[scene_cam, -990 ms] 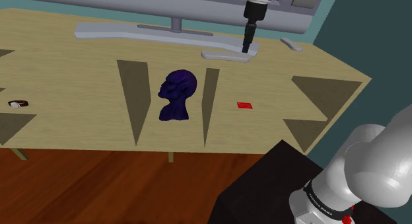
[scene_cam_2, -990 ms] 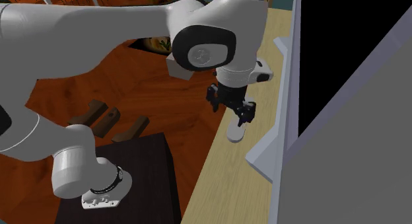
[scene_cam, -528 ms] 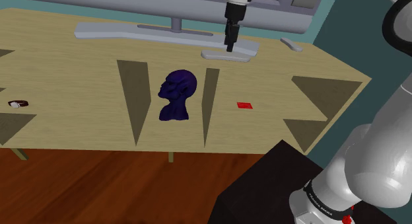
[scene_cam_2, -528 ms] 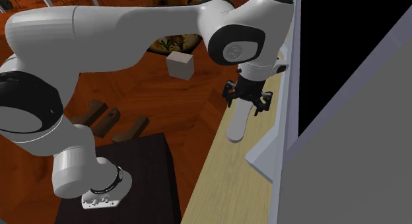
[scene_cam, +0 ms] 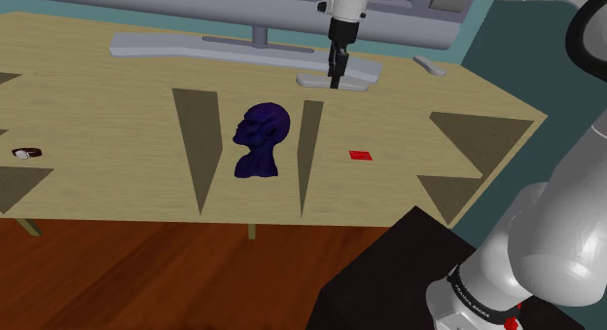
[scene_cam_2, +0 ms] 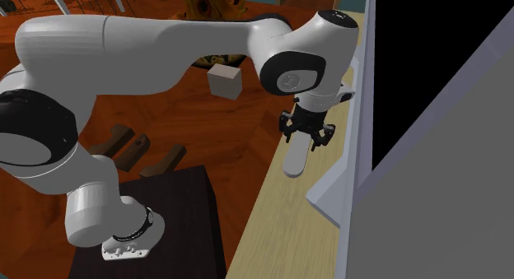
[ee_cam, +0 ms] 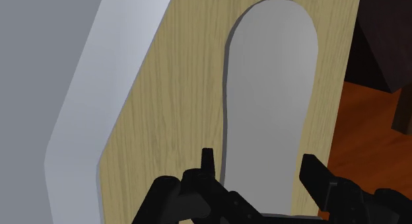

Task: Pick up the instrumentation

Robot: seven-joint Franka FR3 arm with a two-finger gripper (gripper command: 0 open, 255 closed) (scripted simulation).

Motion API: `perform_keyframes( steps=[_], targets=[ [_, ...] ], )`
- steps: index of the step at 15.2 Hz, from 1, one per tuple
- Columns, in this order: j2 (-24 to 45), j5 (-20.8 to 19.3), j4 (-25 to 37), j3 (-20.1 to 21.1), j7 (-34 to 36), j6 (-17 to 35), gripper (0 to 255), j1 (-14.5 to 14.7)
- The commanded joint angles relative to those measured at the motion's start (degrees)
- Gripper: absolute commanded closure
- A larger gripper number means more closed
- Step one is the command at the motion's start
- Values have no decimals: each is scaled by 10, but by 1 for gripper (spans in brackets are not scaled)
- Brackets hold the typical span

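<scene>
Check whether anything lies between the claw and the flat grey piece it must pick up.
Nothing visible does. The open claw hangs directly over the flat grey piece on the wooden table; the monitor stand's base lies beside it, not between.

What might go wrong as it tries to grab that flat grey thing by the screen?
The flat grey piece lies low on the desk, so the open jaws may slip over it without gripping. The monitor's base sits close beside it, so a jaw might bump it on the way down.
</scene>
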Motion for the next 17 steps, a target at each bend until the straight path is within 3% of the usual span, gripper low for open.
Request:
perform_keyframes(
  steps=[1, 9, 17],
  targets=[
    [0, 0, -2, 0, 0, 2, 255, 0],
    [0, 0, -2, 0, 0, 3, 255, 0],
    [8, 2, 69, -1, 0, -62, 255, -1]
  ],
)
